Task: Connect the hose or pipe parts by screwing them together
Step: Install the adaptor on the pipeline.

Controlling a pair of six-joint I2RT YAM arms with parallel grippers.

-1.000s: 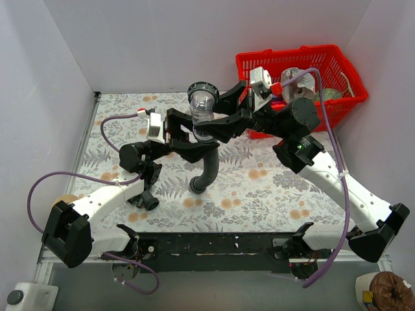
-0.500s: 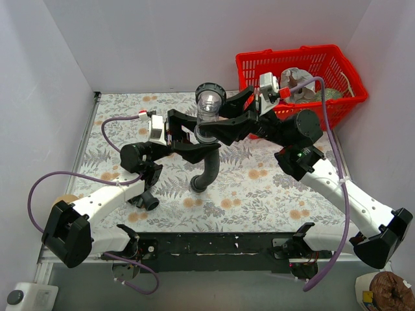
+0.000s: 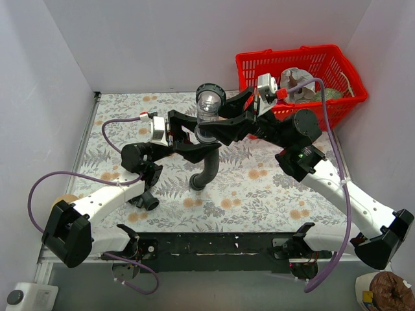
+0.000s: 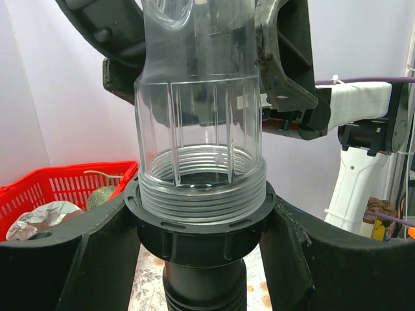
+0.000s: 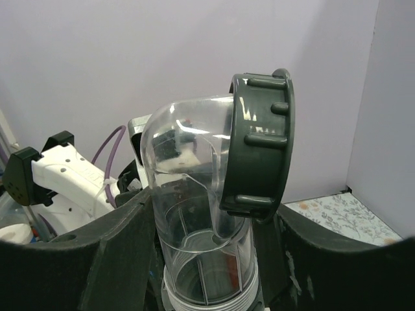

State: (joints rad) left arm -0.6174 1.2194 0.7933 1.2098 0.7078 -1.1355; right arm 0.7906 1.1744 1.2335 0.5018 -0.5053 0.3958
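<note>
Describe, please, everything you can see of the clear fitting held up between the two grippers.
The clear fitting is a see-through plastic elbow with moulded ribs, held upright above the table. Its bent upper end carries a ribbed dark grey ring nut; its threaded lower end sits in the black collar of the hose, several threads showing above it. The right gripper clamps its body; the left gripper holds the collar.

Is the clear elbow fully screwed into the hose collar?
Not fully: several thread turns on the clear elbow show above the black collar.
</note>
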